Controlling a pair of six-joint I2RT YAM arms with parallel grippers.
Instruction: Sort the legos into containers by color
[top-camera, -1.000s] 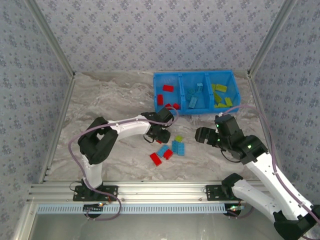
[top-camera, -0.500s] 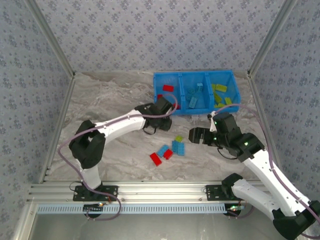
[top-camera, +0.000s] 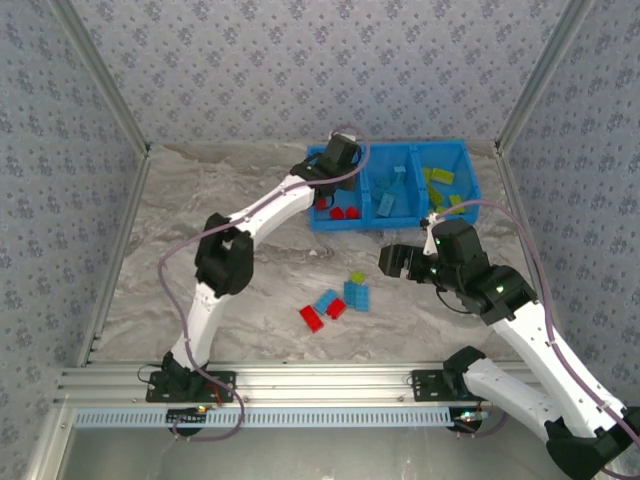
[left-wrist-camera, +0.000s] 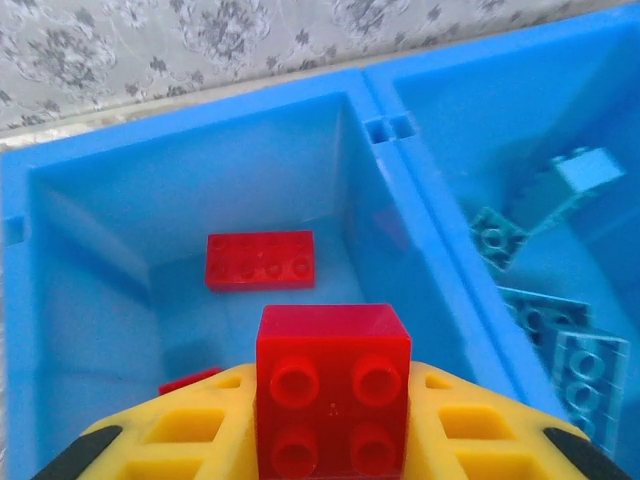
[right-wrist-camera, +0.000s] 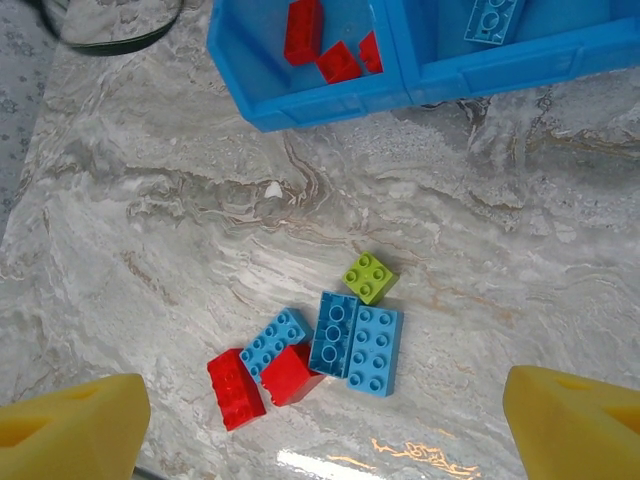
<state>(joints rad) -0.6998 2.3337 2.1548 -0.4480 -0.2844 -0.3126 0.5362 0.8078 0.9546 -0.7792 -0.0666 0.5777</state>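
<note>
Sorting is judged well advanced: red pieces are gathered in the left compartment (left-wrist-camera: 100, 230) of the blue bin tray (top-camera: 462, 150), light blue ones in the middle compartment (left-wrist-camera: 450, 130), and yellow-green ones in the right compartment (top-camera: 462, 165). One more red brick (left-wrist-camera: 333, 385) is pinched between the pads of the left gripper (top-camera: 337, 158) and is held above the left compartment, over the red pieces lying on its floor; its release is judged to be the step in hand. Six pieces are left on the marble table (right-wrist-camera: 150, 200): two red bricks (right-wrist-camera: 237, 388), three light blue bricks (right-wrist-camera: 375, 350) and one yellow-green brick (right-wrist-camera: 368, 277), clustered closely. The right gripper (top-camera: 397, 263) is held just beside that cluster, its jaws spread wide with nothing between them
</note>
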